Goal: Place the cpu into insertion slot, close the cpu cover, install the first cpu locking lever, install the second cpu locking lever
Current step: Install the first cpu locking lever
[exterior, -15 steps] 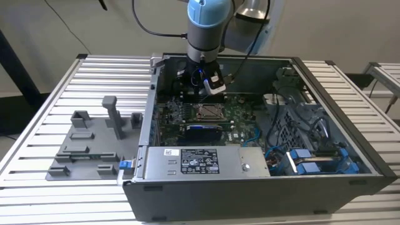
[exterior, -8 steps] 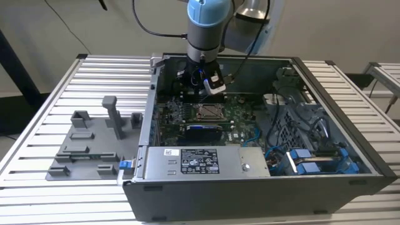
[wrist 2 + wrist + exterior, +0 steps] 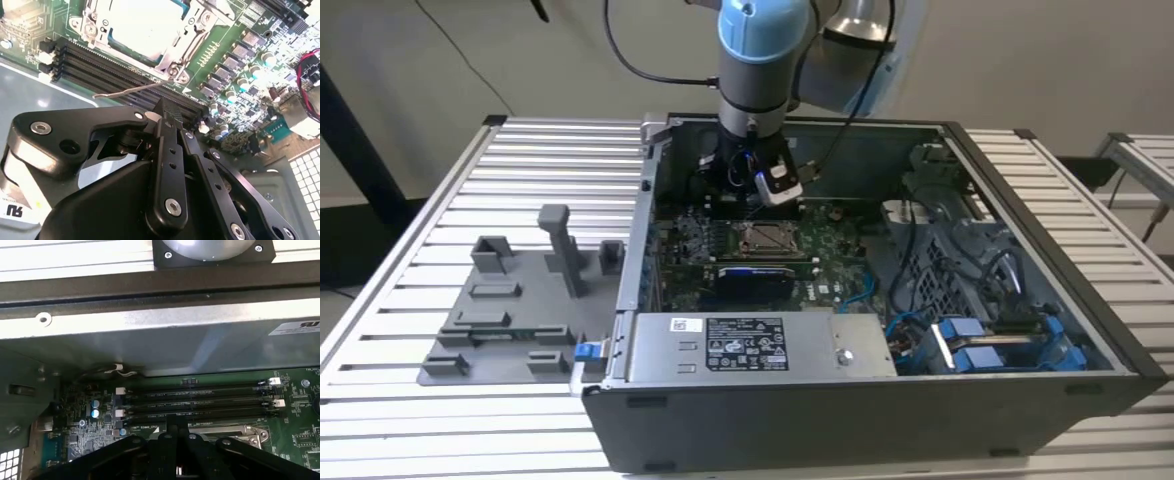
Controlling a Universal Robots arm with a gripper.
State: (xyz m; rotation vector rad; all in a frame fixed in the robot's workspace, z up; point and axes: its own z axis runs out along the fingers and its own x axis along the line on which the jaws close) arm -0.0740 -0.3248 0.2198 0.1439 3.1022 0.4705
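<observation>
Computer case [image 3: 881, 400] on table [image 3: 400, 260], fixture tray [image 3: 494, 330] at the exterior view's left of it, power supply [image 3: 747, 345] inside at near wall, insertion slot [image 3: 765, 238] farther in, cpu [image 3: 145, 25] in the slot, 4 memory slots [image 3: 115, 65] beside it, gripper [image 3: 778, 195] above the slot's far side.

Glare washes out cpu [image 3: 145, 25] in second wrist view; computer case [image 3: 854, 400] dim inside in exterior view

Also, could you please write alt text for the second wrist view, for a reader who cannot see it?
The gripper, shut and empty, sits close to a thin locking lever that sticks out unlatched. Behind it the silvery cpu lies framed by the cpu cover on the green circuit board.
</observation>
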